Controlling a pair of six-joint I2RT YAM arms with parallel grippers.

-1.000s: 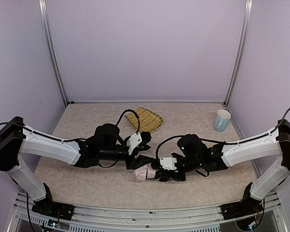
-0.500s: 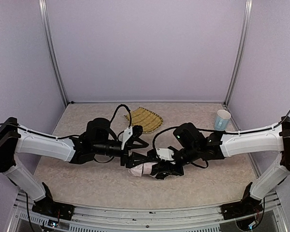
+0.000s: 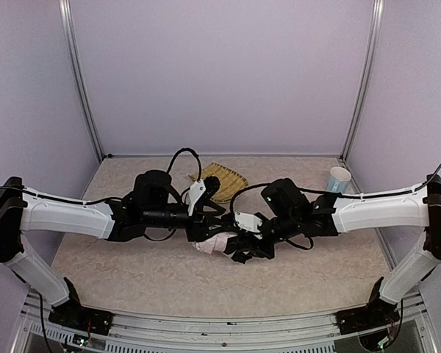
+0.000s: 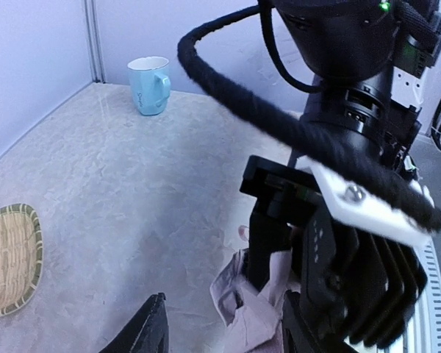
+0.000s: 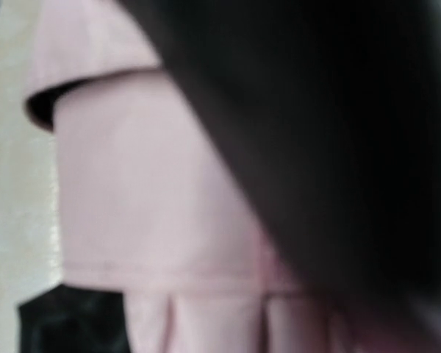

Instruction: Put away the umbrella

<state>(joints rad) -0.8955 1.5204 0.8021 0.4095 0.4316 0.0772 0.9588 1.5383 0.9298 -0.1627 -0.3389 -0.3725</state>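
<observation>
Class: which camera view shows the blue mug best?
The left wrist view: the mug appears biggest there, with its handle and rim clear. The top external view shows the mug small, by the right post. The right wrist view misses it.

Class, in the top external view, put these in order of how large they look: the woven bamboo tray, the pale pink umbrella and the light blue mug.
1. Woven bamboo tray, even though it is partly covered.
2. Pale pink folded umbrella and light blue ceramic mug: unsure, as most of the umbrella is hidden.
</observation>
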